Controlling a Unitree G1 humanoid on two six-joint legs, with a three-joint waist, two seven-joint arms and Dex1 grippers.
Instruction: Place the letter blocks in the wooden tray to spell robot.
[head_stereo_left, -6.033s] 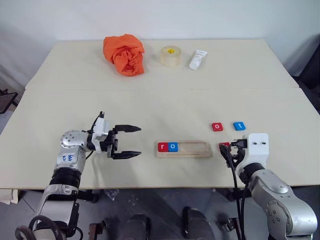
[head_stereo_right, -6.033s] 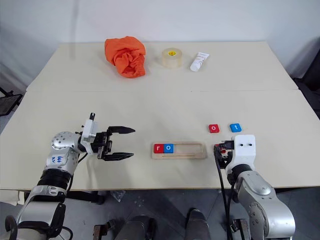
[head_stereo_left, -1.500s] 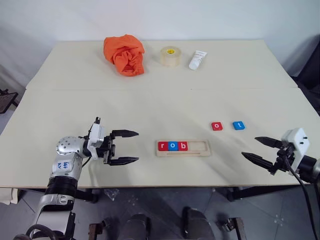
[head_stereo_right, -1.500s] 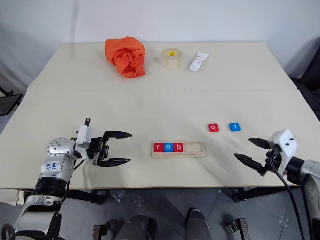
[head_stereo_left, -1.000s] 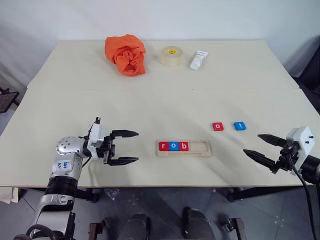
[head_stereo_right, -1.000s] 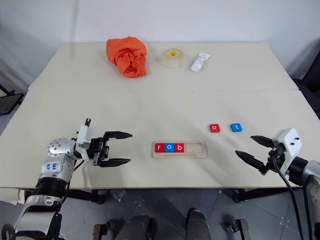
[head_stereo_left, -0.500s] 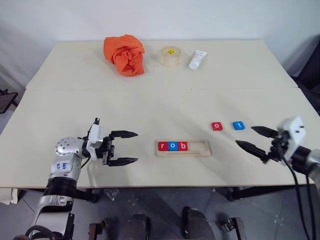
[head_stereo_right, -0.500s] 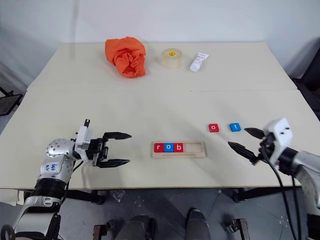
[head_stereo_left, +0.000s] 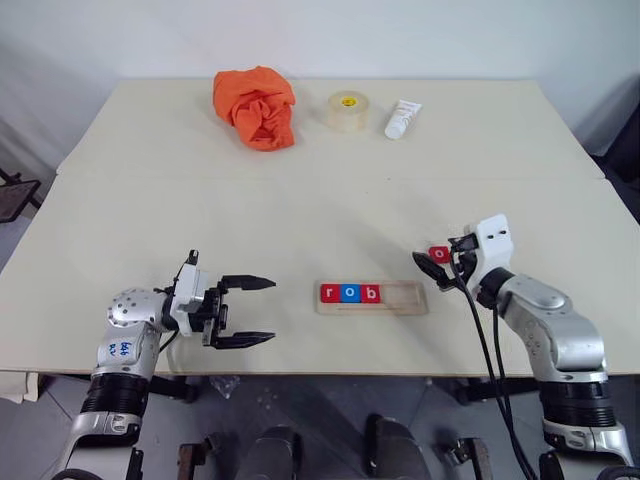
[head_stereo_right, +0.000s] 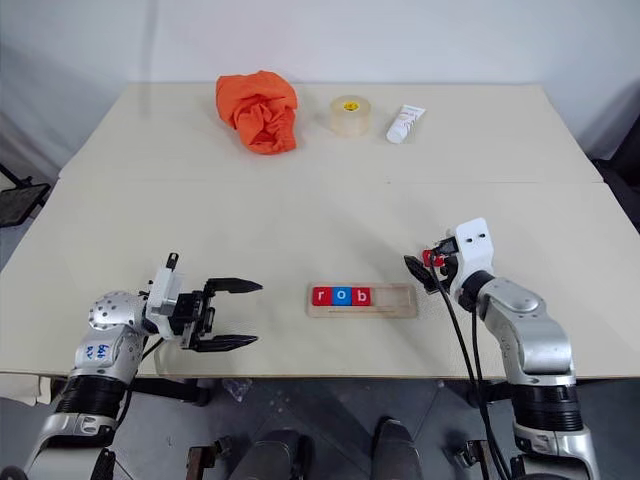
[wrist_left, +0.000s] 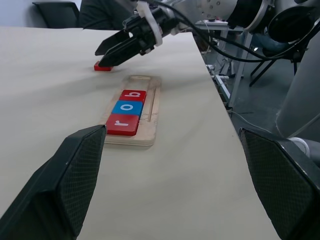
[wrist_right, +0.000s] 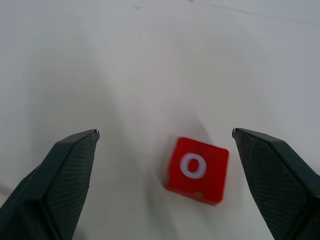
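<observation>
On pale table, wooden tray; both grippers wide open, empty.

Pale table. Wooden tray near front edge; red o block just right of it. Far beyond tray: orange cloth, tape roll, white tube.

Orange cloth; tape roll; white tube
</observation>
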